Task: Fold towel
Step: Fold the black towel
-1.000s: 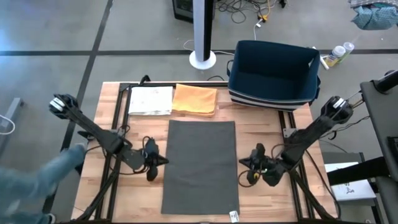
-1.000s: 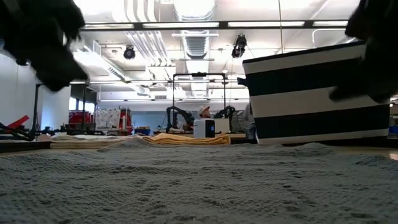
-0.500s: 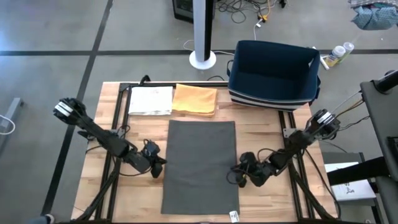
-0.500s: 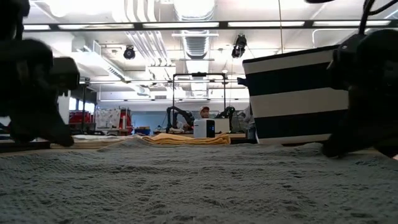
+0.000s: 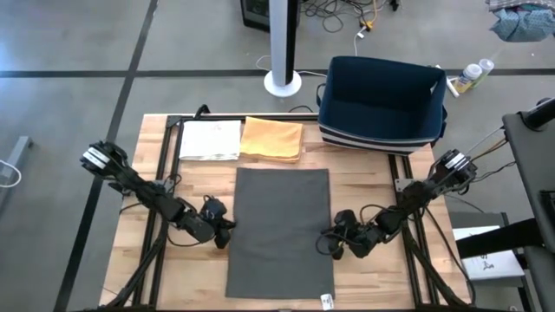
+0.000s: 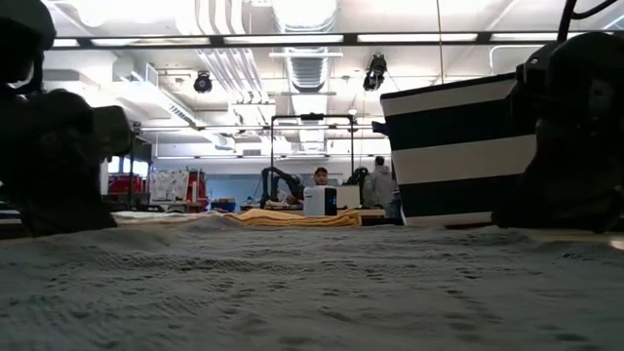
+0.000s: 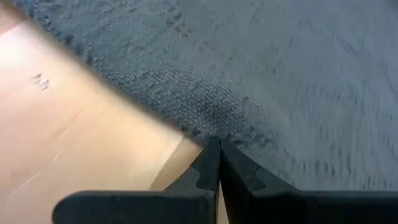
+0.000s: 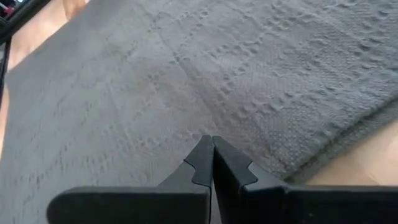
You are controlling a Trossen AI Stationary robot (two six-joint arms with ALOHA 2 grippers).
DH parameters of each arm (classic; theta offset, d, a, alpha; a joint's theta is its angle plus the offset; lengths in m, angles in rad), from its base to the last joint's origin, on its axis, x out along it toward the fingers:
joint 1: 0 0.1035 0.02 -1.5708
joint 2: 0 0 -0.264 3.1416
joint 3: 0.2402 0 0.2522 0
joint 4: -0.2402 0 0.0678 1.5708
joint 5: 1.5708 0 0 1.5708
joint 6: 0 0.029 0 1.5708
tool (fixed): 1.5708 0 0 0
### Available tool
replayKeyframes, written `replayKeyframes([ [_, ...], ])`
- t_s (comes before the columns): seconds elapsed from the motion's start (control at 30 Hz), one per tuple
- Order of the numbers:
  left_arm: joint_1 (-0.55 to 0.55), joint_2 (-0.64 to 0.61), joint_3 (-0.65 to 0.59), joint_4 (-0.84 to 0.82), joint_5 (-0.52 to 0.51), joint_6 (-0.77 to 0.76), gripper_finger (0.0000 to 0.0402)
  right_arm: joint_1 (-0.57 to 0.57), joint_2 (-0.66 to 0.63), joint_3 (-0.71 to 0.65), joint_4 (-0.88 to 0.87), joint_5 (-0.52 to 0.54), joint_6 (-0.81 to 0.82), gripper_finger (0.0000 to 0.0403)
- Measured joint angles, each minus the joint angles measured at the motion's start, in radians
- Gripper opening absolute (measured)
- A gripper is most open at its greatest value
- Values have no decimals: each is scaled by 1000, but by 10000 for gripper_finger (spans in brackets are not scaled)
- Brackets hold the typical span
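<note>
Both grippers have closed in on the grey towel (image 5: 279, 230) since a second ago: from above, the left gripper (image 5: 227, 232) now sits at its left edge and the right gripper (image 5: 328, 242) at its right edge, the towel lying flat in the middle of the wooden table (image 5: 368, 182) with an orange cloth (image 5: 272, 139), a white cloth (image 5: 211, 139) and a striped basket (image 5: 381, 100) beyond it. At table height the towel (image 6: 312, 283) fills the foreground, dark arm shapes at either side and the basket (image 6: 453, 151) behind. The left wrist view shows its fingers pressed together at the towel's (image 7: 280, 68) edge over bare wood, and the right wrist view shows its fingers pressed together over the towel (image 8: 186, 81) near its edge.
</note>
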Motion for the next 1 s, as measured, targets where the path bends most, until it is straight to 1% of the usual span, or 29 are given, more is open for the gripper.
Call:
replayKeyframes([
  [0.1,0,-83,-4,-79,1,25,0,-4,15,0,2,21,30,0],
  [0.17,1,-135,-4,-117,-36,29,0,-6,34,0,-2,22,65,0],
  [0.23,1,-173,-5,-136,-100,33,0,-6,53,0,2,22,88,0],
  [0.3,2,-184,-9,-129,-152,49,0,-6,67,2,4,38,104,0],
  [0.33,2,-184,-9,-119,-162,58,0,-6,73,4,5,44,113,0],
  [0.4,3,-168,-12,-98,-162,66,0,-6,81,6,4,49,115,0],
  [0.47,3,-134,-20,-72,-141,65,0,-6,74,5,3,44,115,0],
  [0.6,3,-32,-38,62,-123,65,0,-7,30,0,-7,13,92,0],
  [0.7,3,36,-38,78,-134,53,0,-6,-19,1,-5,12,44,0],
  [0.77,3,66,-37,86,-144,37,0,-6,-31,1,-33,14,17,0],
  [0.87,2,83,-37,91,-149,26,0,-6,-24,1,-86,15,28,0],
  [0.93,1,79,-37,86,-146,28,0,-9,4,1,-110,15,52,0],
  [1.0,2,61,-38,74,-123,41,0,-8,31,2,-115,23,33,0],
])
